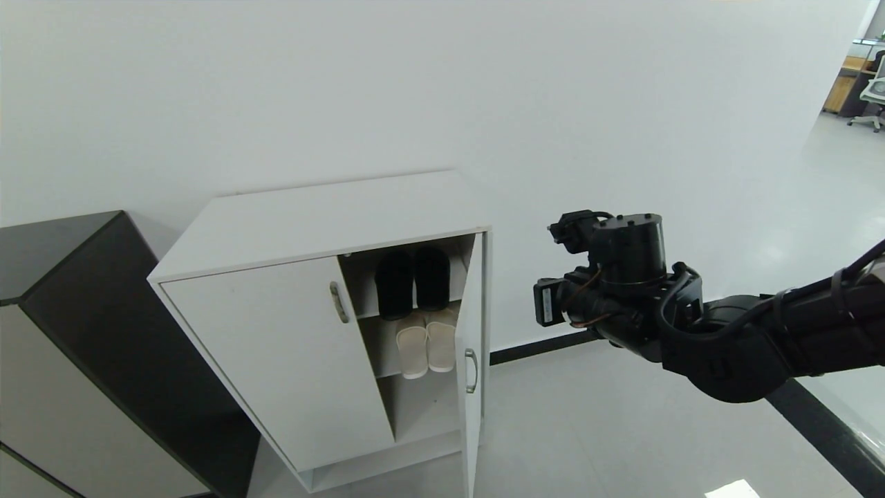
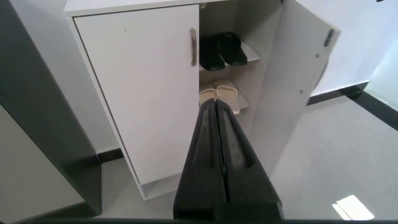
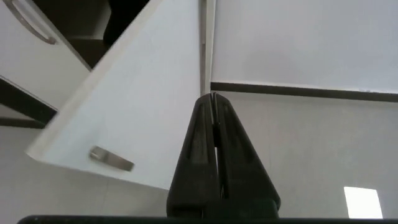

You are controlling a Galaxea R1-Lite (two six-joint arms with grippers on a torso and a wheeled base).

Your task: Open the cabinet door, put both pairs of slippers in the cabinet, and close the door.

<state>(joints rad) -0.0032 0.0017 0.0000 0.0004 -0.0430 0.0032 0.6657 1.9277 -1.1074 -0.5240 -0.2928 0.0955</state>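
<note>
Both pairs are already in the cabinet [image 1: 311, 221]. The black slippers [image 1: 413, 280] lie on the top shelf and the white slippers [image 1: 426, 342] on the shelf below, so closing looks like the step in hand.

The right pincer [image 3: 213, 99] has its fingers pressed together and holds nothing. It hangs apart from the outer face of the open door [image 3: 137, 106], and the door handle [image 3: 111, 159] sits on that face, off to one side of its tip. The left pincer [image 2: 216, 104], likewise pressed together and empty, points at the opening from the front, with the white slippers beyond its tip.

To close the door well, the right pincer should push with its fingers together as one blunt tip. It should touch the outer face near the handle, far from the hinge, where little force is needed. The push should follow the door's arc rather than run straight, so the tip does not slide off. The white slippers seem to overhang their shelf and could stop the door short, so a slow finish is wise. The left pincer should be out of the door's path first.
</note>
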